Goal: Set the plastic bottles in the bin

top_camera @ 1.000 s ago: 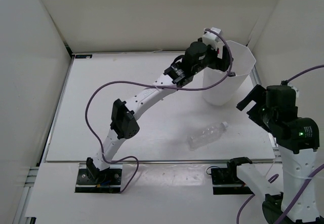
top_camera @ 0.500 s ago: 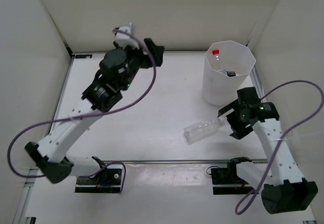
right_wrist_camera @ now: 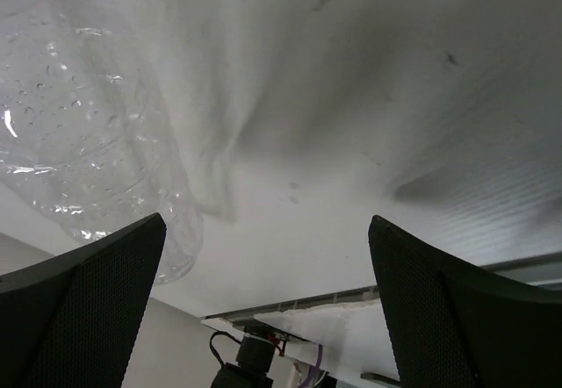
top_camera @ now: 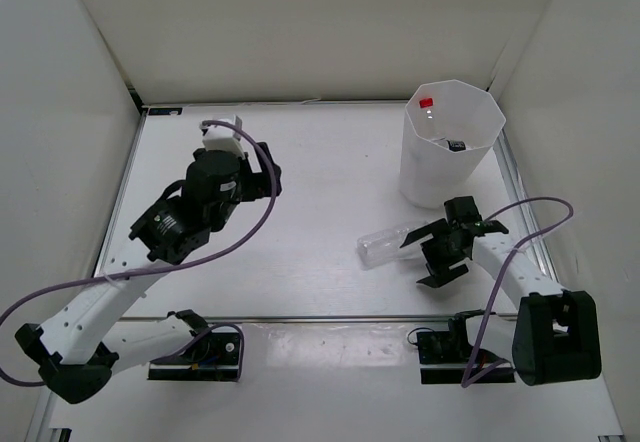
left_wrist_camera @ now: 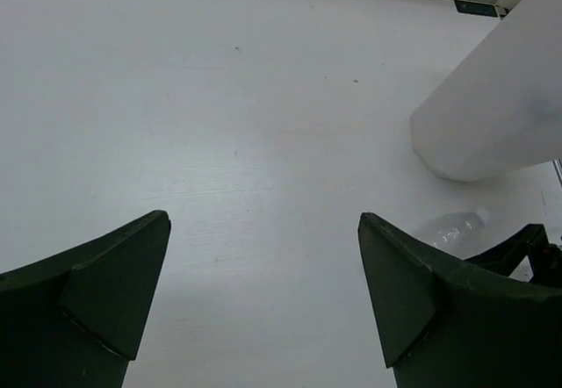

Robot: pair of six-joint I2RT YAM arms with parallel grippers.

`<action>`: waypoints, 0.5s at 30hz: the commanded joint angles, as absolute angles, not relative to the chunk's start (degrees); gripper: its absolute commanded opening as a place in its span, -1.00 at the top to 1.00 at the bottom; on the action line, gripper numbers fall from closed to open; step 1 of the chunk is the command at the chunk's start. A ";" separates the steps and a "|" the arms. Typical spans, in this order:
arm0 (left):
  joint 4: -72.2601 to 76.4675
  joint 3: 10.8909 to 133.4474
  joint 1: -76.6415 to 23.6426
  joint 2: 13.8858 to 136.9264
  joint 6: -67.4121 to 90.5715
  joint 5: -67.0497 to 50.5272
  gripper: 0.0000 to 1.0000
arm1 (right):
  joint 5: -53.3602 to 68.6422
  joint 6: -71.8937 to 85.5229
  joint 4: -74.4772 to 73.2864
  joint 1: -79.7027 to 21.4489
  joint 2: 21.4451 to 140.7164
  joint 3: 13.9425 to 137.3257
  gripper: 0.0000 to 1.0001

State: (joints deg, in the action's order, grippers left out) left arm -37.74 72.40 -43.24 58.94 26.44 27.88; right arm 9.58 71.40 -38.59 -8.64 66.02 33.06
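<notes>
Clear bottle (top_camera: 385,246) lies with long axis left–right; right gripper (top_camera: 428,257), jaws wide, stands at its right end, much nearer than the left gripper (top_camera: 272,170).

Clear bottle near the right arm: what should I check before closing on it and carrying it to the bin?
1. The right gripper is open: ok.
2. The clear bottle lies on its side on the table, apart from the bin: ok.
3. Bottle centred between the right fingers: not ok. In the right wrist view it sits off to one side.
4. The left gripper is open, empty and well away from the bottle: ok.
5. Bin upright, with nothing over its opening: ok.
6. Room left inside the bin: cannot tell.
</notes>
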 commanded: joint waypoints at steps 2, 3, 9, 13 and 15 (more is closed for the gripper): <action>-45.97 70.23 -43.24 55.03 31.02 31.38 -0.98 | 10.28 69.70 -33.22 -8.44 65.40 37.34 -1.00; -46.66 70.22 -43.24 54.15 32.16 31.38 -0.98 | 10.81 69.70 -34.96 -8.44 65.39 38.31 -1.00; -47.19 68.20 -43.24 52.65 33.49 31.38 -0.98 | 9.50 71.27 -36.48 -8.44 63.98 44.91 -0.94; -49.29 68.73 -43.24 52.65 34.54 31.38 -0.98 | 9.49 73.21 -32.17 -8.44 71.86 45.53 -0.94; -49.83 69.25 -43.24 52.65 35.06 31.38 -0.98 | 10.02 73.83 -30.24 -8.44 75.57 46.14 -0.94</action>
State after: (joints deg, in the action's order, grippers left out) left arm -47.59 68.71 -43.24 53.45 33.52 30.52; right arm 9.80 72.07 -33.23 -8.64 70.89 44.86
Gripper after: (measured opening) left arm 0.990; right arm 0.973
